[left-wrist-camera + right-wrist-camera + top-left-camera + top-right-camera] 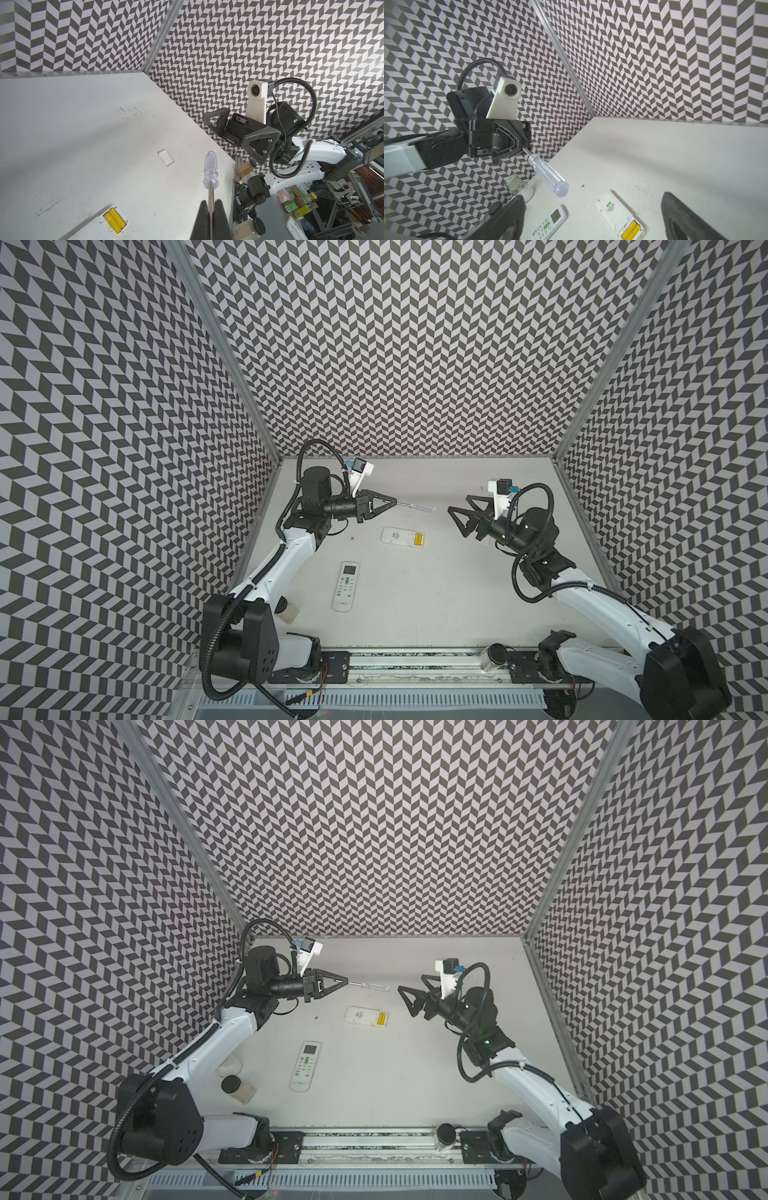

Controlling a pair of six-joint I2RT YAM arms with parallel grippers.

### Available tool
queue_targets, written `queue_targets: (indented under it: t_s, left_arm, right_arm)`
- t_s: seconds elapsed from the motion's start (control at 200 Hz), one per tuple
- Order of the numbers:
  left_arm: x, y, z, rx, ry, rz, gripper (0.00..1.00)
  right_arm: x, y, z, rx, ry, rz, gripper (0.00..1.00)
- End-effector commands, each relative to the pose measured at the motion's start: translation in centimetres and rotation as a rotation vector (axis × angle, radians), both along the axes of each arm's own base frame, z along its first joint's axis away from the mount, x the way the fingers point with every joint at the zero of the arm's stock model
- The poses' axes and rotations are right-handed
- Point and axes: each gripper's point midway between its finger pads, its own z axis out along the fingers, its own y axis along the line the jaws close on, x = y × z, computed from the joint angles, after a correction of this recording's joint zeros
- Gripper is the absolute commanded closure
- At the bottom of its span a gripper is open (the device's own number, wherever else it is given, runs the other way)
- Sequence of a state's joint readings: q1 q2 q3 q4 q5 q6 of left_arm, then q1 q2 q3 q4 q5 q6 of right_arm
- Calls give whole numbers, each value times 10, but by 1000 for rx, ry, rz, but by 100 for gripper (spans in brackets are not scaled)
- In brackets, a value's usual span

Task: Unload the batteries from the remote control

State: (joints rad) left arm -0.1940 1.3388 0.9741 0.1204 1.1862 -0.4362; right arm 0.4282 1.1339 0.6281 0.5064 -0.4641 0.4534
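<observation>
Closest to the left wrist lens, the left gripper (211,202) is clamped on the bare metal shaft of the screwdriver (211,168), with the clear handle pointing outward. The jaws of the right gripper (459,506) stand wide apart and hold nothing. It faces that handle from right of centre in both top views.

Location of the workpiece: two yellow batteries (418,539) sit side by side, touching, in the uncovered bay at the right end of the remote control (395,536). This unit lies back-up just below the centre of both top views, below the screwdriver. A second remote (347,587) lies face-up to the lower left, well apart; its bay is not visible.

Handling, as judged: each cell is light, rigid, smooth-jacketed and round, so it likely slips under a pinch and rolls once freed. No side clearance shows between the cells and the bay walls. Lever one end upward first, then grip across the middle of the raised body. The remote control is light and may slide, so steady it.
</observation>
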Motion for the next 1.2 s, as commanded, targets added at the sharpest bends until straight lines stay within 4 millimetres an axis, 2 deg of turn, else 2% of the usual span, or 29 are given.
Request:
queue_targets:
  t_s: [0.0, 0.125, 0.27, 0.38, 0.606, 0.816, 0.921, 1.192]
  left_arm:
    - [-7, 1, 26, -63, -61, -1, 100]
    - [-1, 2, 27, -72, -37, 33, 100]
    - [-2, 3, 26, -99, -20, 50, 100]
    - [-5, -1, 25, -101, -10, 38, 100]
    - [-11, -9, 34, -131, -8, -8, 100]
    - [-13, -13, 21, -123, 10, -6, 100]
    - [-12, -14, 20, -119, 13, -3, 100]
    - [-10, -15, 15, -115, 17, 2, 100]
  right_arm:
    - [-1, 11, 39, 115, -67, 80, 1]
    - [5, 24, 37, 123, -37, 147, 1]
    - [-1, 43, 32, 112, -29, 300, 3]
    - [-6, 53, 30, 117, -29, 392, 8]
    - [-10, 61, 25, 135, -57, 473, 21]
    - [-21, 70, 36, 199, -93, 551, 33]
    - [-29, 77, 41, 219, -109, 585, 35]
    - [-24, 84, 42, 245, -96, 601, 49]
